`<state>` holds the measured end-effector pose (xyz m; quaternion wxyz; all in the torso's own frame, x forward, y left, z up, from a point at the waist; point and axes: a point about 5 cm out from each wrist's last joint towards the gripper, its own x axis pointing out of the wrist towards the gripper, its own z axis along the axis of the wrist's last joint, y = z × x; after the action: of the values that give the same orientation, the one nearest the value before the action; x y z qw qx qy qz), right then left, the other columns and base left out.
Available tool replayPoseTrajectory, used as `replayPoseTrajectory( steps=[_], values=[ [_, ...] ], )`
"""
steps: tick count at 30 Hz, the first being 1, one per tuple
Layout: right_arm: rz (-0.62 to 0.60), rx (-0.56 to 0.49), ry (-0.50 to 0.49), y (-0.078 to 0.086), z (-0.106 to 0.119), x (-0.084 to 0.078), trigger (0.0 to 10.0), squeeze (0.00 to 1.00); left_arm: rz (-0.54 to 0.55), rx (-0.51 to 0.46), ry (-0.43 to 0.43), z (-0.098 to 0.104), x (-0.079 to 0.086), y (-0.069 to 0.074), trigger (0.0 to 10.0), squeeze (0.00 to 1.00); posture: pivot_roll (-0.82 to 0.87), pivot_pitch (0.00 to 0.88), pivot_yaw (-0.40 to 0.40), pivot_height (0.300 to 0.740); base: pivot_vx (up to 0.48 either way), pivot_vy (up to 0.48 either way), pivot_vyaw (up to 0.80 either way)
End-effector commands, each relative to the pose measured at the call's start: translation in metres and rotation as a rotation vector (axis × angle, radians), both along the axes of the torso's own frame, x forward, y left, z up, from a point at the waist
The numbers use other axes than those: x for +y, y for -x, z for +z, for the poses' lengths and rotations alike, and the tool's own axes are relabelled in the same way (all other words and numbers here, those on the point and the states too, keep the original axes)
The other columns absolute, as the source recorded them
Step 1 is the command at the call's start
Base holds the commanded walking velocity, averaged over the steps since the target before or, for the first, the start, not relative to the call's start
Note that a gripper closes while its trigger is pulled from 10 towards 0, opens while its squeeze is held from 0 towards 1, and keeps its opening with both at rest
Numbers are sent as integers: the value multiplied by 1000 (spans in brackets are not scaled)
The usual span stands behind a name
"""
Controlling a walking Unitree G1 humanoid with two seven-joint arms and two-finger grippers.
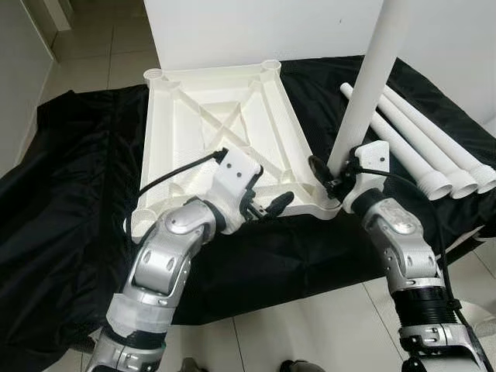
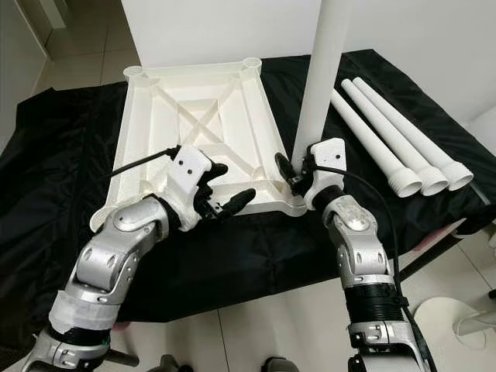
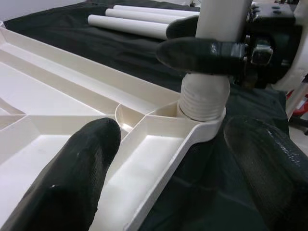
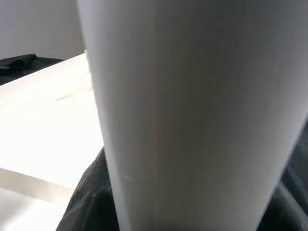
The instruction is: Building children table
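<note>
Silver arms, white wrists, black fingers.
Each arm had glossy silver shells, black ribbed joints, a white wrist housing and looping black cable.

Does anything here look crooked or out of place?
Slightly. The table leg held by the right gripper leans instead of standing straight in the corner socket of the upturned tabletop, threads still exposed. Nothing looks broken.

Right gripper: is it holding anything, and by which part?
Yes. The right gripper holds the upright white leg near its lower end, just above the threaded tip seated in the tabletop's corner socket.
</note>
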<state>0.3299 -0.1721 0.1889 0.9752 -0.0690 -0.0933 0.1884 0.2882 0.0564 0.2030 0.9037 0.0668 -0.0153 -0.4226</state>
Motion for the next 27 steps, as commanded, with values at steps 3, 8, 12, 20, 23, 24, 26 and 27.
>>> replayPoseTrajectory(
  steps=[3, 8, 12, 20, 23, 24, 26, 27],
  values=[
    [-12, 66, 27, 2, -18, -4, 10000, 0, 54, 8, 8, -2, 3, 0, 10000, 0, -95, 90, 46, 740, 0, 0, 0],
    [9, 74, 44, 7, -23, -6, 10000, 0, 85, -4, 18, -1, 6, 0, 10000, 0, -90, 88, 40, 740, 0, 0, 0],
    [64, 25, 19, 13, -16, 0, 10000, 0, 96, -12, 75, 8, 9, -4, 10000, 0, -88, 83, 43, 740, 0, 0, 0],
    [225, -17, -19, 17, 7, 12, 10000, 0, -2, -20, 177, 28, 9, -3, 10000, 1000, -88, 67, 45, 740, 0, 0, 0],
    [300, -11, 7, 21, 14, 13, 10000, 0, -67, -43, 216, 40, 8, 1, 10000, 1000, -88, 66, 44, 740, 0, 0, 0],
    [334, -8, 41, 22, 17, 13, 10000, 0, -117, -56, 248, 49, 5, 5, 10000, 1000, -88, 58, 41, 740, 0, 0, 0],
    [367, 3, 57, 22, 19, 14, 10000, 0, -177, -84, 269, 58, 2, 10, 10000, 212, -87, 56, 40, 740, 0, 0, 0],
    [403, 15, 71, 23, 21, 16, 10000, 0, -226, -107, 280, 65, -1, 14, 10000, 0, -85, 56, 38, 740, 0, 0, 0]
  ],
)
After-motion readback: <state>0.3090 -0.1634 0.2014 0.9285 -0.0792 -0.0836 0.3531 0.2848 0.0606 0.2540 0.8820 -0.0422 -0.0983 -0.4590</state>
